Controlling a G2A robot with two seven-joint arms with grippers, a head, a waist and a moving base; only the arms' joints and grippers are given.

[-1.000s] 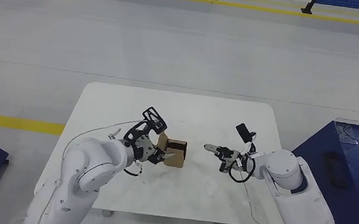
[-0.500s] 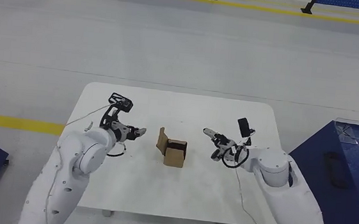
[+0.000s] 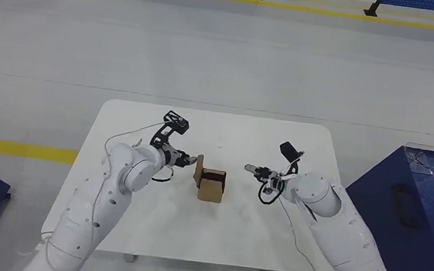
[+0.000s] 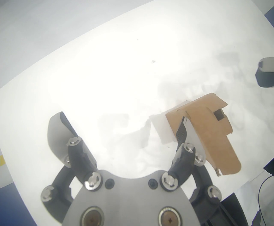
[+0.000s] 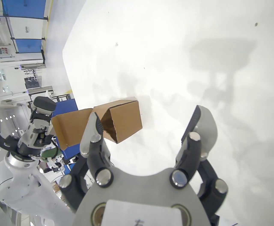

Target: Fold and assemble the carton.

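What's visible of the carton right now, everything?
The carton is small, brown corrugated cardboard, part-assembled. Its box body sits on the white table near the middle, one end open and dark inside. One tall flap with a small square cut-out stands up on the left arm's side. The open left pincer has one finger against or just beside that flap; contact is unclear. The right pincer is open and apart from it.

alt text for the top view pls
A small brown carton sits on a white table, one flap standing up. The open left gripper is close beside that flap; the open right gripper hangs apart on the other side.
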